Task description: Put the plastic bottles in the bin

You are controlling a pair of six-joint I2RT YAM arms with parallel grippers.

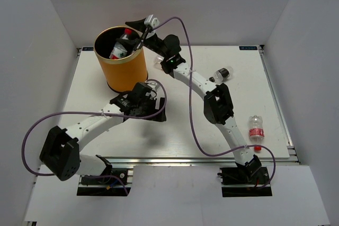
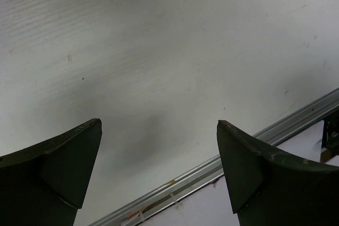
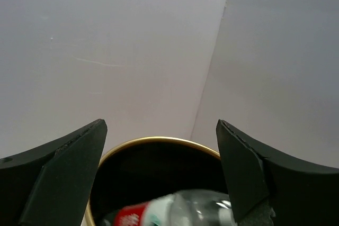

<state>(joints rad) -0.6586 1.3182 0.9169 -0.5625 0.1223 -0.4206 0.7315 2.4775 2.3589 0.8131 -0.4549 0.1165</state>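
Your right gripper (image 1: 137, 34) hangs over the far-right rim of the bin (image 1: 124, 70), jaws spread wide with nothing between them. Directly beneath, in the right wrist view, a binned bottle (image 3: 159, 213) with a red label lies inside the black interior. I judge the drop for that one to be complete. How many others are in there is too dark to count.

Three bottles are on the table (image 2: 159, 35). A dark-cap bottle (image 1: 222, 73) lies to the right of the right arm's middle link. A near-right bottle (image 1: 256, 129) with a red label rests close to the table's near-right edge. A clear bottle (image 1: 158, 62) sits just right of the bin, half hidden under the right forearm.

Your next move is to lift the right gripper clear of the rim and pull it back before you swing. The clear bottle lies right under that arm and could get knocked. Keep the jaws wide, line them across a bottle's body, then come down.

The right arm is stretched long, reaching far and left from its base, with the wrist raised above the bin. The left arm is folded low, elbow near its base. Your left gripper (image 2: 159, 125) points down at bare table just near of the bin, fully spread and empty.
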